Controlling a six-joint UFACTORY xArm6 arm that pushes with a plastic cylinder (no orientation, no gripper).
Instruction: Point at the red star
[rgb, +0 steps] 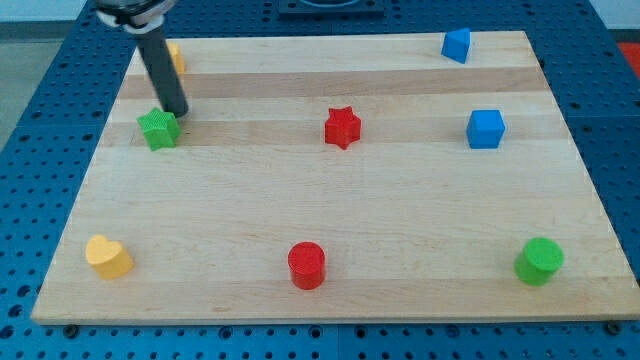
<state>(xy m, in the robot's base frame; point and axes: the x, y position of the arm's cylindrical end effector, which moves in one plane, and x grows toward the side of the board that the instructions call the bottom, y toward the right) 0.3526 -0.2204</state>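
1. resting at the upper right edge of the green star (158, 129), my tip (178, 112) sits at the view's upper left of the wooden surface (330, 260); this tool is a bare rod, holding nothing.
2. red star (342, 127) lies mid-board, well apart to the view's right of my tip.
3. a yellow block (175, 56), shape unclear, peeks out behind the rod.
4. blue cube (486, 128) sits right of the red star; another blue block (456, 45) is near the top.
5. along the bottom: yellow heart (108, 256), red cylinder (307, 265), green cylinder (539, 260).
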